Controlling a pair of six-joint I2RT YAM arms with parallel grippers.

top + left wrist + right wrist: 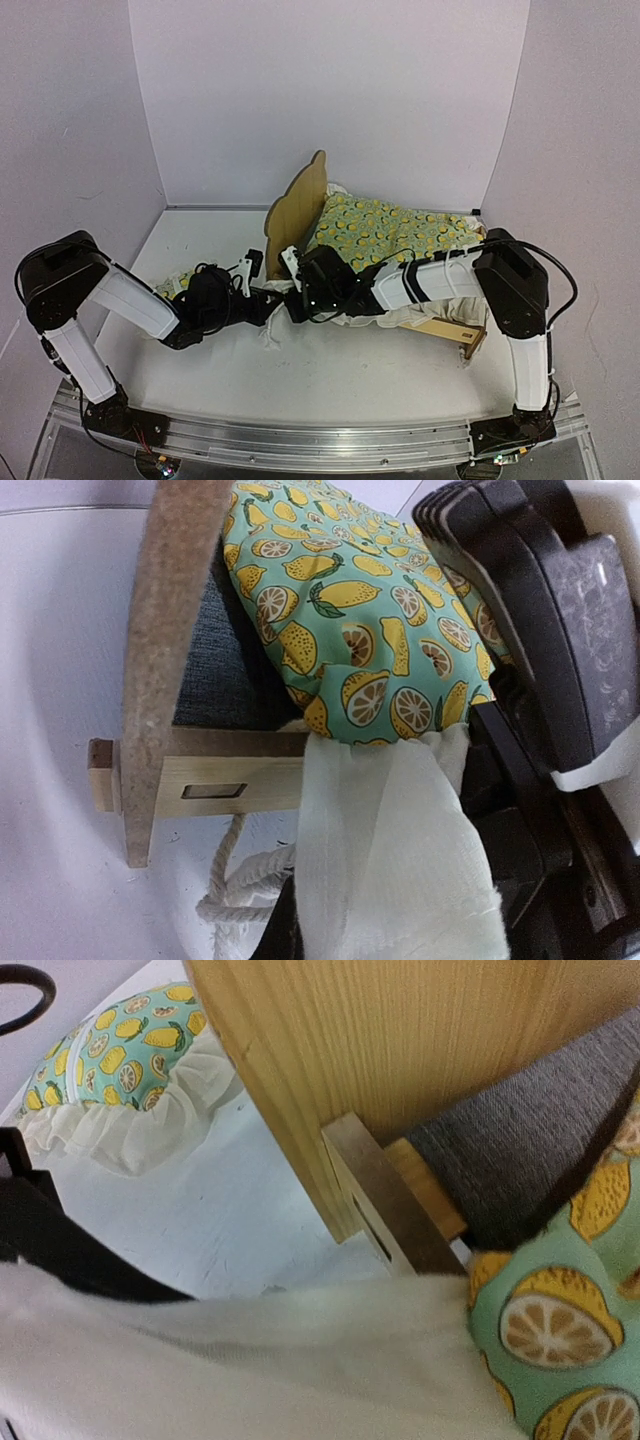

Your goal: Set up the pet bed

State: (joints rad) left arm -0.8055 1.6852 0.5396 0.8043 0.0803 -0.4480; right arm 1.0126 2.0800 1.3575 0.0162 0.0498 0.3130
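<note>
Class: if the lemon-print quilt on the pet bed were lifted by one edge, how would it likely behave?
Probably floppy: the quilt drapes over the side rail and its ruffle hangs limp. Likely light for its size; it looks like soft padded fabric.

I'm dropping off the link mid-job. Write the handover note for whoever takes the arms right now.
Left pincer: shut at the bed's near head corner. Its fingers are hidden under the quilt's white ruffle, so a grip is unconfirmed.
Right pincer: shut, close beside it, same doubt.
Pet bed: standing on the table.
Done: quilt laid over the bed, ruffle hanging off the near side.
Pillow: on the table, left of the bed.
Left to do: probably straighten the quilt and put the pillow at the head end.
</note>
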